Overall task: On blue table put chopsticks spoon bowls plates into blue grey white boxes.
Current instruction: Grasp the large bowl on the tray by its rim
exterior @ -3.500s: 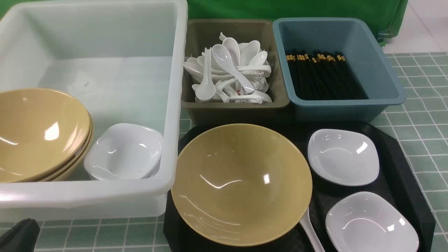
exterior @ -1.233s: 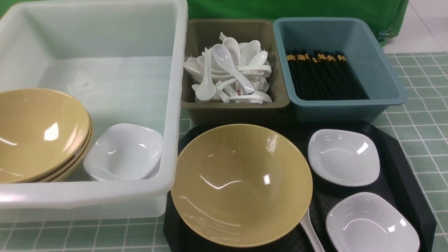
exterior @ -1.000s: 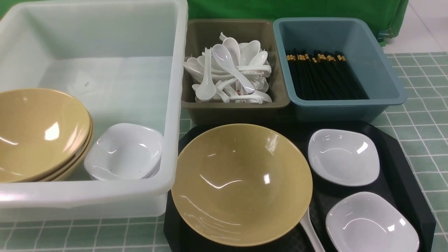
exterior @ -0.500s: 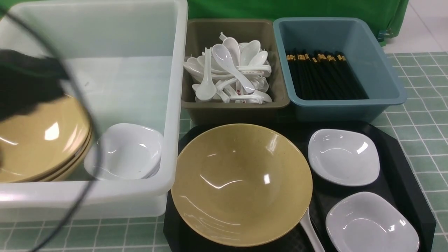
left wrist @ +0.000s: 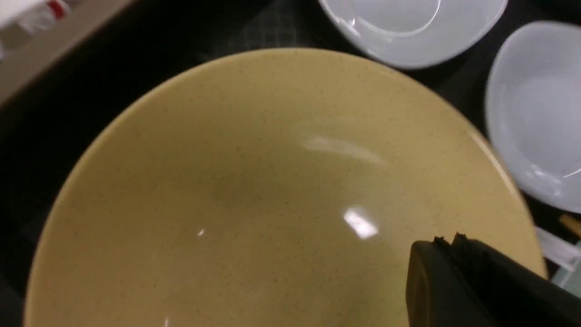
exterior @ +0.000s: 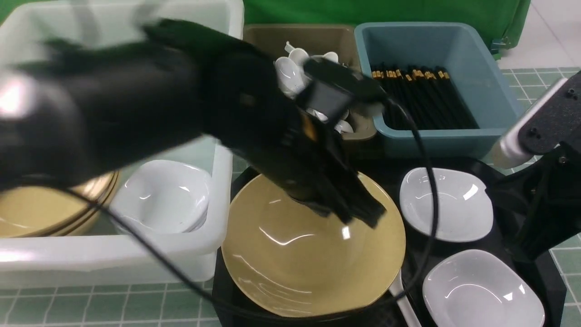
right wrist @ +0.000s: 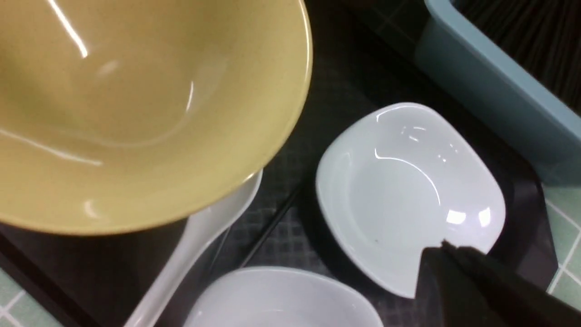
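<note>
A tan bowl [exterior: 313, 263] stands on the black tray, with a white spoon [exterior: 401, 299] partly hidden under its near right rim. Two white plates [exterior: 447, 204] [exterior: 481, 290] lie on the tray to its right. My left gripper [exterior: 370, 217] hangs shut and empty just above the bowl's [left wrist: 254, 181] inside. My right gripper [right wrist: 442, 246] is shut and empty over the edge of the farther plate [right wrist: 404, 190]. The blue box [exterior: 454, 136] holds chopsticks [exterior: 417, 97]. Spoons [exterior: 290, 68] fill the grey box. The white box [exterior: 213, 245] holds stacked bowls [exterior: 41, 213] and plates [exterior: 163, 195].
The black tray [exterior: 227, 299] lies on the blue table [exterior: 113, 304] in front of the grey and blue boxes. My left arm [exterior: 136, 100] reaches across the white and grey boxes. My right arm [exterior: 549, 122] stands at the tray's right edge. A thin black stick [right wrist: 268, 231] lies on the tray.
My left arm has swept in from the left, over the white box, to above the tan bowl. My right arm has come in from the right edge. The dishes have not moved.
</note>
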Tool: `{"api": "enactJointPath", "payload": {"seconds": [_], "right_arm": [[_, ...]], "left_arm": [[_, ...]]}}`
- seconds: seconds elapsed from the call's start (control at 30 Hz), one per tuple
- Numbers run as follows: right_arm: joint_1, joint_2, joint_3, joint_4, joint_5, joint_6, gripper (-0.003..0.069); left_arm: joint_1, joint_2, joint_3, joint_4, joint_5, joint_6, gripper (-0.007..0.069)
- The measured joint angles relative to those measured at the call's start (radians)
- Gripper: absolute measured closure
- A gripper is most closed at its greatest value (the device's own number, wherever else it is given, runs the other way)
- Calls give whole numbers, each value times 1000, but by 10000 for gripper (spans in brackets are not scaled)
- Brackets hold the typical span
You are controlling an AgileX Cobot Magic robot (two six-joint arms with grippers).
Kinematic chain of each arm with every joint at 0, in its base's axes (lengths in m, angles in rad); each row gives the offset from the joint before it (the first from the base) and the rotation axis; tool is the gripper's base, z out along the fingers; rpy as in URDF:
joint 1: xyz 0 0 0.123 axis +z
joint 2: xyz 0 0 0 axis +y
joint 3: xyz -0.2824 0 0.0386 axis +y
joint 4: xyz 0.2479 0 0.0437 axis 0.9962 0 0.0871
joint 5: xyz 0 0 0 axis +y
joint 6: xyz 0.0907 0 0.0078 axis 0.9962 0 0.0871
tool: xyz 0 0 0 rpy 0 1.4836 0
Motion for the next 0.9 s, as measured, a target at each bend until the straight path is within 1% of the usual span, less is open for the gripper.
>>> {"api": "enactJointPath", "payload": {"seconds": [0.13,0.27,0.37,0.43,0.5,0.57,0.6,0.63,0.7,0.8,0.83,0.9], "right_arm": [[1,1,0,0,-9,10,622],[1,1,0,0,-20,15,622],[1,1,0,0,-32,22,622],[1,1,-1,0,-42,24,622],[1,1,-1,0,-43,26,622],[1,1,-1,0,-42,26,622],[1,1,-1,0,-42,26,622],[1,1,-1,0,-42,26,622],[1,1,-1,0,-42,26,622],[1,1,-1,0,-42,26,622],[1,1,-1,0,-42,26,622],[1,1,-1,0,-42,26,622]], "left_arm": [[-21,159,-65,42,41,-14,621],[-36,231,-81,45,25,-21,621],[-38,252,-82,-17,-20,-23,621],[-38,263,-83,-89,-64,-3,621],[-38,273,-84,-170,-94,50,621],[-38,277,-84,-217,-107,78,621],[-38,279,-84,-303,-126,139,621],[-38,279,-84,-321,-127,151,621],[-38,281,-92,-401,-130,216,619],[-34,281,-118,-433,-106,269,618],[-28,281,-143,-430,-77,281,616],[-1,277,-189,-372,-16,267,599]]}}
